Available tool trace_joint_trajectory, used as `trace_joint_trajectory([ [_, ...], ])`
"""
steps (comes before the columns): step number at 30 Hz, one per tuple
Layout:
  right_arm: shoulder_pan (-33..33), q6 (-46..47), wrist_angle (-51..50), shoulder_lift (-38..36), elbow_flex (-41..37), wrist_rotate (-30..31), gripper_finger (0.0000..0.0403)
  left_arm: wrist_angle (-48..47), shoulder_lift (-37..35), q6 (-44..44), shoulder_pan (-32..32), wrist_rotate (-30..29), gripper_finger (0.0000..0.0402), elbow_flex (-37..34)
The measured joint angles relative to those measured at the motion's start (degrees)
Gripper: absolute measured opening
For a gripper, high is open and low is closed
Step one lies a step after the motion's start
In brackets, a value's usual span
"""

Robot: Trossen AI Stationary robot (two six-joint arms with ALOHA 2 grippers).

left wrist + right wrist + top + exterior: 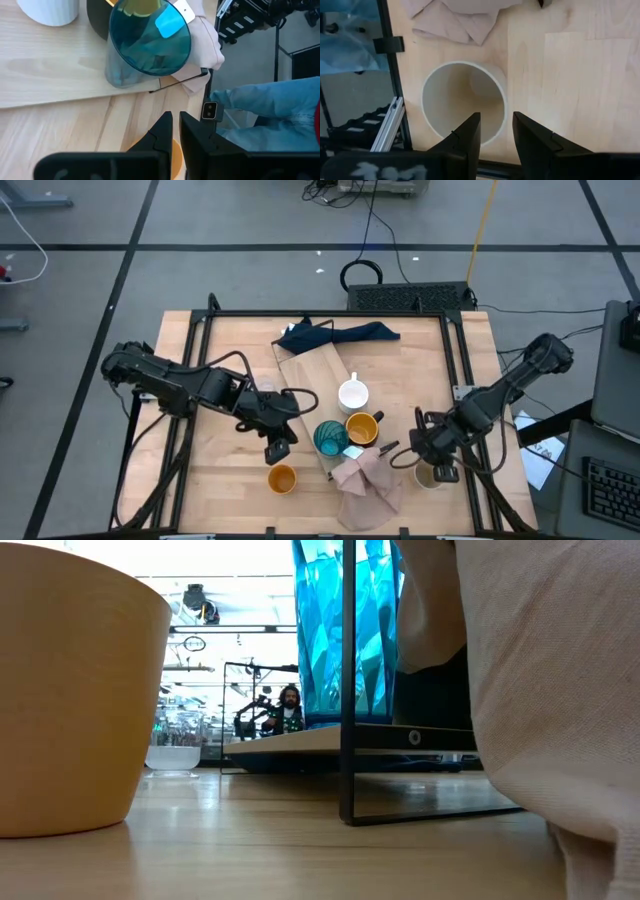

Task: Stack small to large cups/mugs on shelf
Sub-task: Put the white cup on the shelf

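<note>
Right gripper (495,132), lower right of the overhead frame, straddles the rim of the beige-grey cup (463,102) with fingers parted — a shallow closure could tip it. Left gripper (277,450), fingers together and empty, hovers above the orange cup (282,477); beyond, teal cup (331,437) occupies the shelf (315,370).

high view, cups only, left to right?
orange cup → teal cup → white mug → mustard-yellow mug → beige-grey cup
</note>
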Motion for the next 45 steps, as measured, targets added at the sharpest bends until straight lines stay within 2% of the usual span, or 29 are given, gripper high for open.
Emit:
trace_joint_trajectory([
  [19,0.99,-0.12,0.12,4.03,-0.18,3.06,0.0102,0.42,-0.63,0.49,0.0,0.55,0.0031,0.03],
  [33,0.99,0.35,3.5,4.03,-5.5,-0.06,0.0101,3.07,-1.88,0.35,0.0,0.39,0.0031,0.04],
  [37,0.99,1.03,5.65,4.03,-6.84,-0.32,0.0082,3.07,-1.88,0.45,0.0,0.43,0.0031,0.04],
  [43,1.34,1.0,7.7,4.0,-8.17,-1.69,0.0011,3.07,-1.88,0.97,0.0,0.45,0.0031,0.04],
  [45,1.36,1.1,7.3,3.9,-8.2,-1.73,0.0007,3.07,-1.88,0.99,0.0,0.46,0.0031,0.04],
])
